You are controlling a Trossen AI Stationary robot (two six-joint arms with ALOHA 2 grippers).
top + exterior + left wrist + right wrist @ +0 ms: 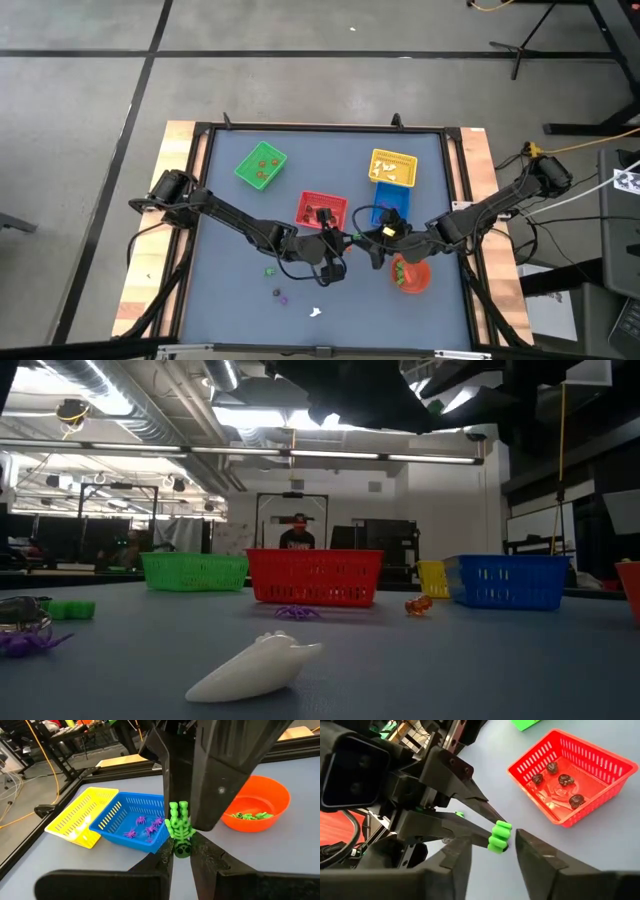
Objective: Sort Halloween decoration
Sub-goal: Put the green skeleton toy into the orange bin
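A white trinket (256, 667) lies nearest in the low view on the table (480, 660). From above, both tools meet beside the red basket (322, 209). In the wrist views, the left tool (181, 851) grips a green skeleton (179, 824); the right tool (493, 845) stands open around it.

Ceiling strip lights (290, 415) supply bright, even light. The table (240, 300) shows only soft, faint shadows under the arms. In the low view the lights glare and the white trinket (255, 668) close to the lens appears slightly soft. Wrist views blur the nearest fingers (540, 860).
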